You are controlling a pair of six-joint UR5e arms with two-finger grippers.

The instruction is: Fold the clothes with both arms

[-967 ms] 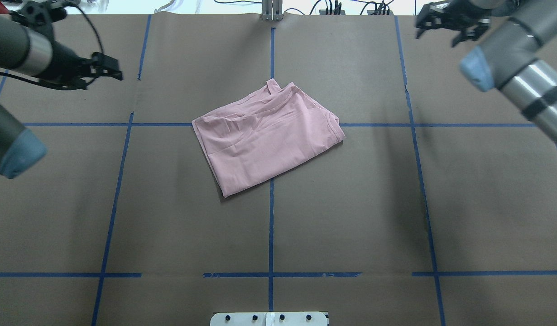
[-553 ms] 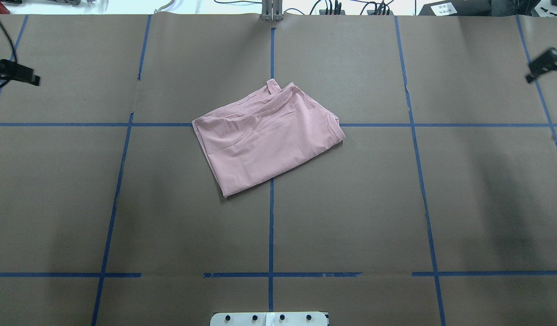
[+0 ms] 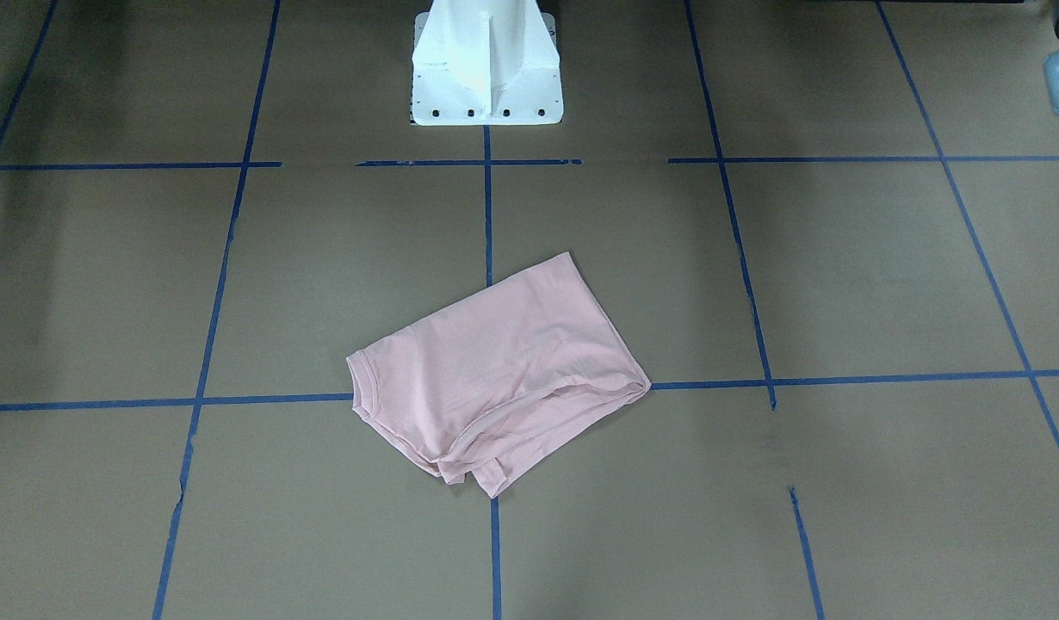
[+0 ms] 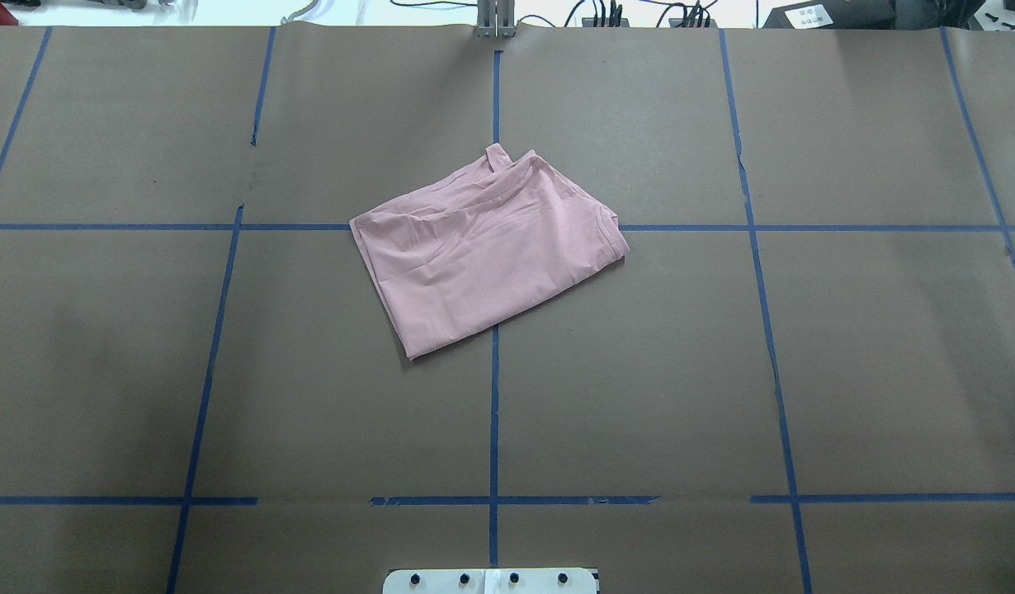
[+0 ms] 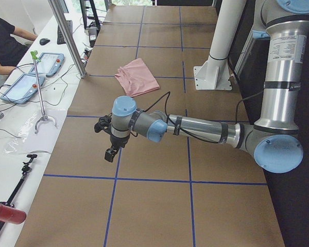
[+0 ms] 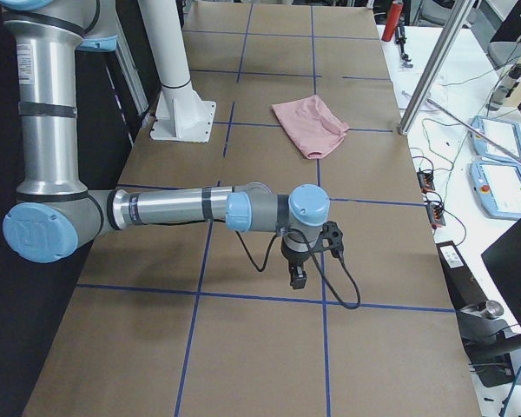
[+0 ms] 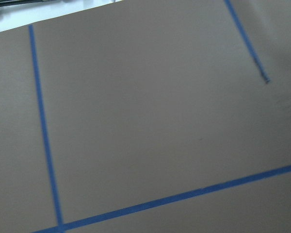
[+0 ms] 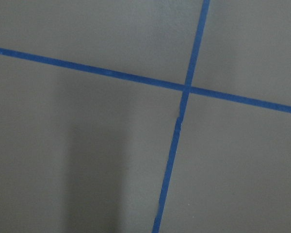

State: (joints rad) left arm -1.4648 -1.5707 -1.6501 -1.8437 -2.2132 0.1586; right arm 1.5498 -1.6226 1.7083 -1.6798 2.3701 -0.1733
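— Can you make out the left gripper (image 5: 112, 153)?

— Only from the table's end. It points down off the left arm (image 5: 195, 127), hanging over bare brown paper (image 5: 149, 211). I can't tell whether its fingers are apart or together.

— And the right gripper (image 6: 297, 276)?

— Same story. It points down at the other end of the table, and I can't tell its state either. Its wrist camera shows only paper and a crossing of blue tape (image 8: 186, 88).

— Where's the shirt?

— The pale pink T-shirt (image 4: 487, 252) lies mid-table, well apart from both grippers. It's folded into a skewed rectangle, plain side up, across a tape crossing. The collar is on the far side from the robot, with a small flap poking out there.

— So which step is this?

— I'd judge the folding is done, or it's a pause between folds. If another fold is wanted, both grippers need to travel in, pinch two corners of one edge, and carry them across together.
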